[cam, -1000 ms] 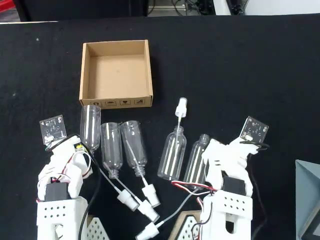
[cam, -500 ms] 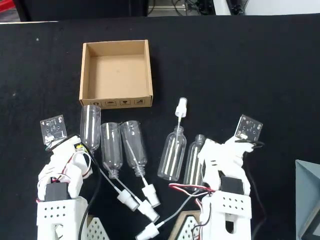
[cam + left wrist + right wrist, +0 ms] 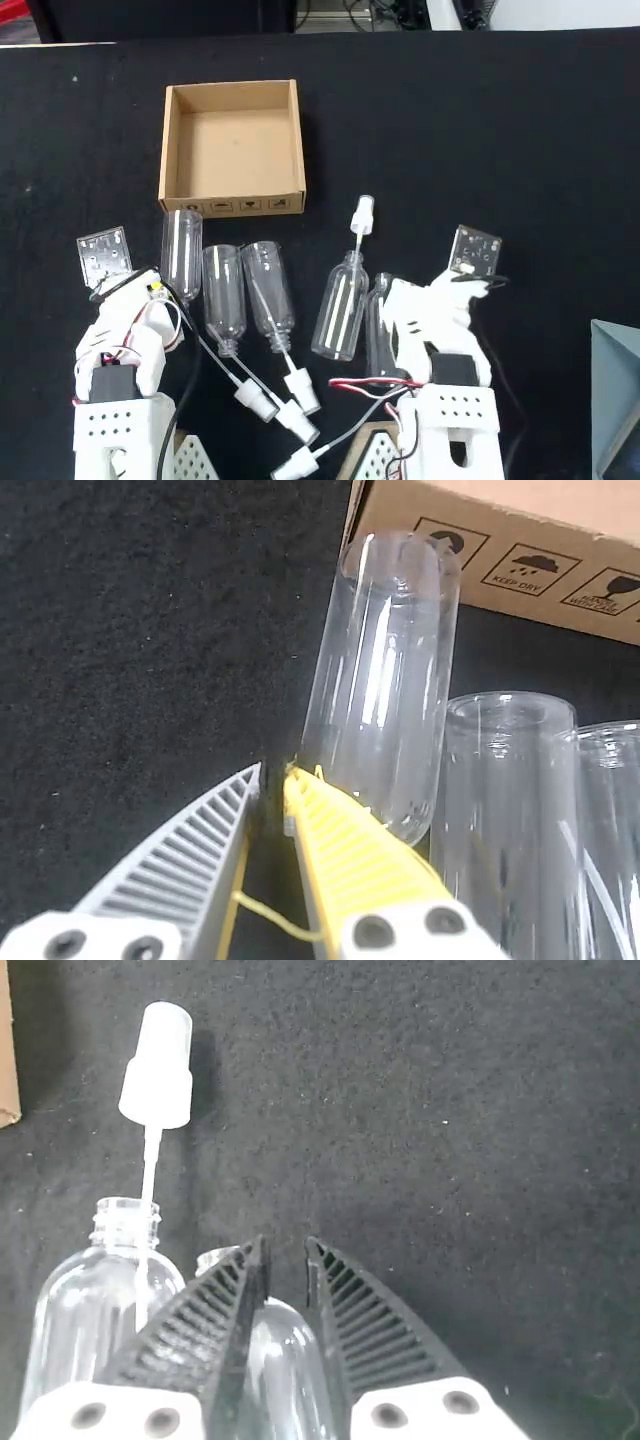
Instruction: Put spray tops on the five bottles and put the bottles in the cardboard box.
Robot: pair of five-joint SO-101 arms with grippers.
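Over a lying bottle (image 3: pixel 282 1365) hangs the right end effector (image 3: pixel 287 1246).

We see a black table (image 3: pixel 500 130), a brown cardboard box (image 3: pixel 232 203) with black printed symbols, clear bottles (image 3: pixel 224 292) and white spray tops (image 3: pixel 363 214). Left gripper (image 3: pixel 272 772): ribbed, one side grey, one yellow. Right gripper (image 3: pixel 286 1245): ribbed black.

White plastic arms (image 3: pixel 125 345) trail red and black cables (image 3: pixel 365 383); left end effector (image 3: pixel 275 773) has a yellow finger (image 3: pixel 345 855).

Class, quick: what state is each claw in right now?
Left claw: shut, holding nothing.
Right claw: slightly open, holding nothing.
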